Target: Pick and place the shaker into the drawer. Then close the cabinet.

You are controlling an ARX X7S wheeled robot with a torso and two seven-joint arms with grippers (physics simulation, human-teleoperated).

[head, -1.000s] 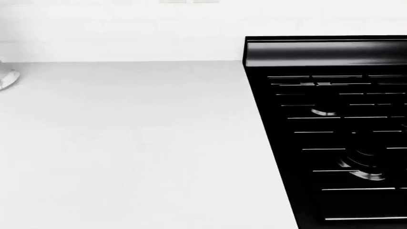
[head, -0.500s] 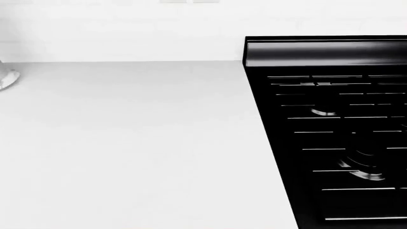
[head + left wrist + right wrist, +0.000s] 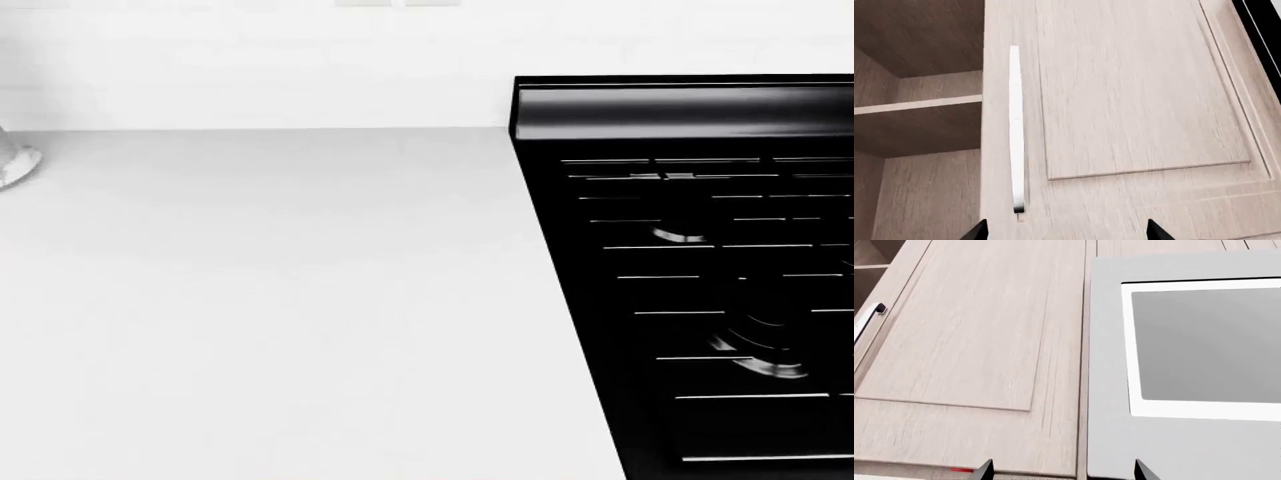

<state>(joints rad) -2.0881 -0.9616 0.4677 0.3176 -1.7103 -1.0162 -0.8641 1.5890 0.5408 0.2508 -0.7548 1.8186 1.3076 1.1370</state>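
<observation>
hanging low in front of the brown wood-grain cabinet [image 3: 1141, 100], both arms stay below the head view, which shows only the white countertop [image 3: 267, 300], the black glossy stove top [image 3: 707, 300] at its right edge, and a sliver of a marbled grey base [image 3: 11, 165] at its far left edge. nothing has shifted across the last second: that view matches the two earlier ones, so the robot looks paused rather than mid-reach. the left gripper [image 3: 1066, 232] shows only two dark fingertips, set wide apart with nothing between them, facing a closed panelled door beside its slim silver bar handle [image 3: 1015, 130]; past the handle an open compartment [image 3: 917, 115] with a wooden shelf stands exposed. the right gripper [image 3: 1063, 470] likewise shows spread tips and holds nothing, facing the same closed door next to a grey appliance front with a pale window [image 3: 1201, 345]. the small white speckled shaker is in none of these views, and neither is the shallow wooden drawer, so i cannot say where either lies or whether the shaker is already stowed. with the open compartment left of the handle, my guess is that closing remains to be done. room looks free before the door; the door edge and handle are the nearest things to catch a finger.
</observation>
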